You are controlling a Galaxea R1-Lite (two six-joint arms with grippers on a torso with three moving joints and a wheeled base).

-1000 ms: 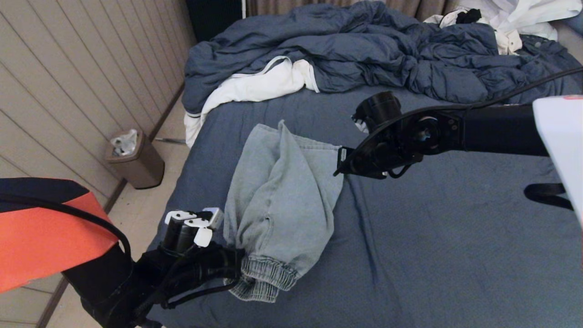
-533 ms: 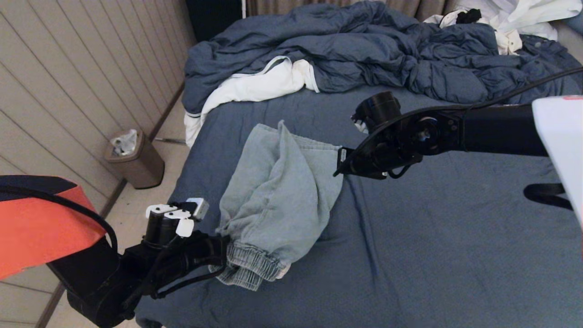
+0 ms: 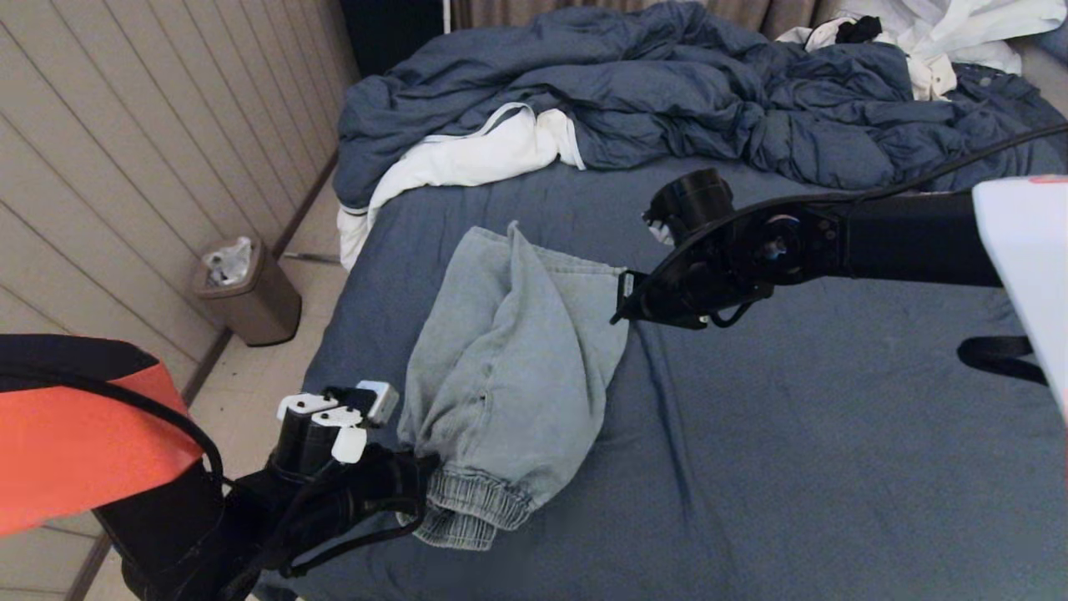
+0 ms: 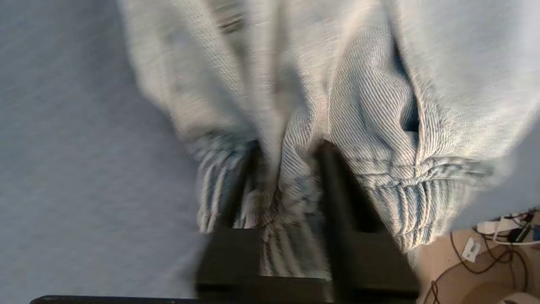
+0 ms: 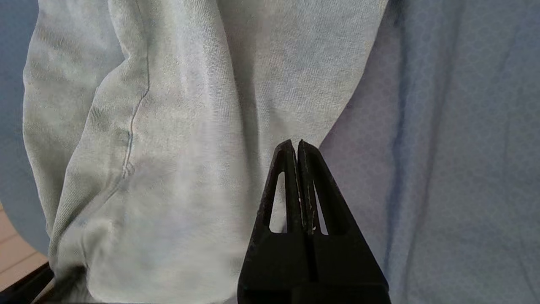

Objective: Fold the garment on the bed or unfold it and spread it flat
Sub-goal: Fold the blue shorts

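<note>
The pale blue denim garment (image 3: 509, 359) lies bunched and partly doubled over on the left part of the bed (image 3: 793, 434). Its gathered elastic waistband (image 3: 471, 509) sits at the near end by the bed's edge. My left gripper (image 3: 427, 494) is shut on that waistband; in the left wrist view the ribbed band (image 4: 422, 177) is pinched inside my left gripper (image 4: 291, 169). My right gripper (image 3: 619, 307) hovers at the garment's right edge, shut and empty. In the right wrist view, my right gripper (image 5: 295, 144) hangs over the cloth (image 5: 168, 147) where it meets the sheet (image 5: 455, 126).
A bulky dark blue duvet (image 3: 667, 92) is heaped across the far side of the bed. A white garment with dark trim (image 3: 467, 159) hangs over the far left edge. More white clothing (image 3: 943, 33) lies at the back right. A bin (image 3: 246, 292) stands on the floor to the left.
My left gripper dragged the waistband left toward the bed's edge, then came back a little to the right and nearer. The garment's near end shifted with it. The right arm stayed still.
</note>
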